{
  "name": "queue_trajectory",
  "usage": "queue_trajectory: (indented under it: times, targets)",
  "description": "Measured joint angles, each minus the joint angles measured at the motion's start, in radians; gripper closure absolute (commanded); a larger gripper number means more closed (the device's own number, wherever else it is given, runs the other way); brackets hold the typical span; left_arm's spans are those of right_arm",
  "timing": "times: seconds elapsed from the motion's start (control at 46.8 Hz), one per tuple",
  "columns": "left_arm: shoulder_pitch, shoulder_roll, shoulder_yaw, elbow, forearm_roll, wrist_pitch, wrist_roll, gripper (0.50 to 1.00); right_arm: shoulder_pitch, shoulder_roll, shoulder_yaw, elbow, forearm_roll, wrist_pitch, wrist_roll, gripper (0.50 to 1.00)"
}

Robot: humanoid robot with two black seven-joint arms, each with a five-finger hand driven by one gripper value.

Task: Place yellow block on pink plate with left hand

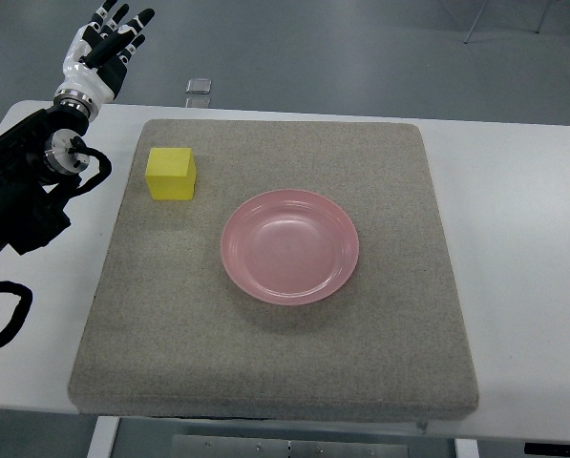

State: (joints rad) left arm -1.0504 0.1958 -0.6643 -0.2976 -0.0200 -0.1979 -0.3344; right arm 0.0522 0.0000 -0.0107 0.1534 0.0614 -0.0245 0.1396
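Note:
A yellow block (171,174) sits on the grey mat (265,363) near its far left corner. An empty pink plate (289,245) lies at the middle of the mat, to the right of and nearer than the block. My left hand (108,46) is at the top left, beyond the table's far edge, with fingers extended and holding nothing. It is well away from the block, up and to its left. The left arm (22,186) comes in along the left edge.
The mat lies on a white table (523,219). A small clear object (199,87) lies on the floor just past the table's far edge. A black cable loop (3,320) hangs at the left edge.

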Motion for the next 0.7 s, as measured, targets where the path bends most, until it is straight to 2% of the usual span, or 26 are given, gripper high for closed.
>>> queue_trajectory:
  times: [0.705]
  targets:
    - [0.0,-0.001,0.016,-0.002,0.008,0.001,-0.012,0.508,0.0,0.0,0.0,0.0,0.0,0.0,0.0,0.576]
